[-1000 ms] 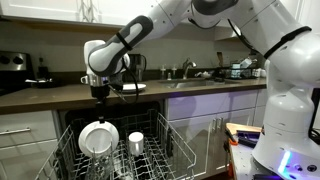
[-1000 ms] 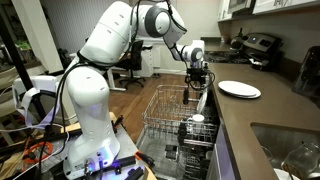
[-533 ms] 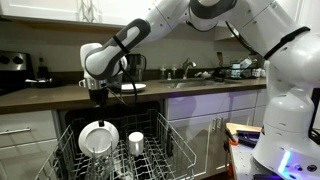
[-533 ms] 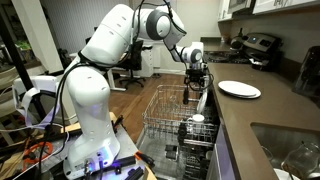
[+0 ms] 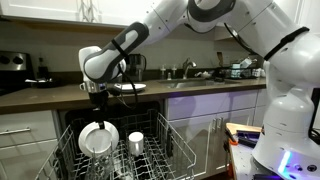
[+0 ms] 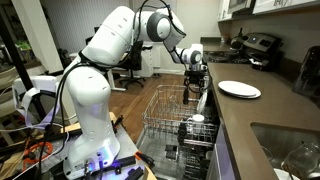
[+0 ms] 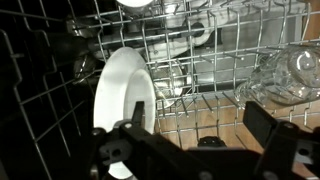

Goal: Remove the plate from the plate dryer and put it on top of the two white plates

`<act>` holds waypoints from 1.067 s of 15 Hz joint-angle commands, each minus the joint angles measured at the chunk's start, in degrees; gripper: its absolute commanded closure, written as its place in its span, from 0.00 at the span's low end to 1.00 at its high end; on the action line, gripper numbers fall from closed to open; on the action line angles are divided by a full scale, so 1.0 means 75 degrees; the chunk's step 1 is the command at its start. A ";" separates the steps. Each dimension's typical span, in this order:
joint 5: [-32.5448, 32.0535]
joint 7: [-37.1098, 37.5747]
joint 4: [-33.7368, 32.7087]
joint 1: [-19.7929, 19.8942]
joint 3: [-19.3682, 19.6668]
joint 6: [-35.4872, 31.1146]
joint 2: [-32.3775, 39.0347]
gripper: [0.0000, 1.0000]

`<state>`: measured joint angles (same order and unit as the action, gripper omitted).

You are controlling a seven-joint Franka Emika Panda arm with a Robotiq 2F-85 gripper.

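In the wrist view we see the plate (image 7: 122, 95) standing on edge between the tines of the dryer (image 7: 215, 62). It is below the gripper (image 7: 200, 142) and off toward the finger at the left of the picture. The fingers (image 7: 128, 140) stand wide apart with nothing between them. Farther right, past the other finger, a clear glass (image 7: 290, 72) lies in the wire.

In an exterior view the gripper (image 5: 97, 93) hangs straight above the plate (image 5: 98, 138), not touching it. A small white cup (image 5: 136, 142) sits in the dryer (image 5: 172, 150), down and to the right of the gripper.

The stack (image 6: 239, 89) lies flat on the counter (image 6: 262, 118). It is to the right of the gripper (image 6: 197, 84) in that exterior view, outside the dryer (image 6: 165, 115) altogether.
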<state>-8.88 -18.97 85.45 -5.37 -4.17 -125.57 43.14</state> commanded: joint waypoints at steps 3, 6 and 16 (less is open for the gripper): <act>0.0043 0.0447 0.0049 0.0016 0.0036 0.0102 -0.0129 0.00; 0.0120 0.1299 -0.0006 -0.0094 0.0156 0.0205 -0.0078 0.00; -0.0266 0.2969 -0.0140 -0.0442 0.0775 -0.0067 0.0443 0.00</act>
<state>-8.92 -1.00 85.42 -7.21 -0.73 -125.67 44.75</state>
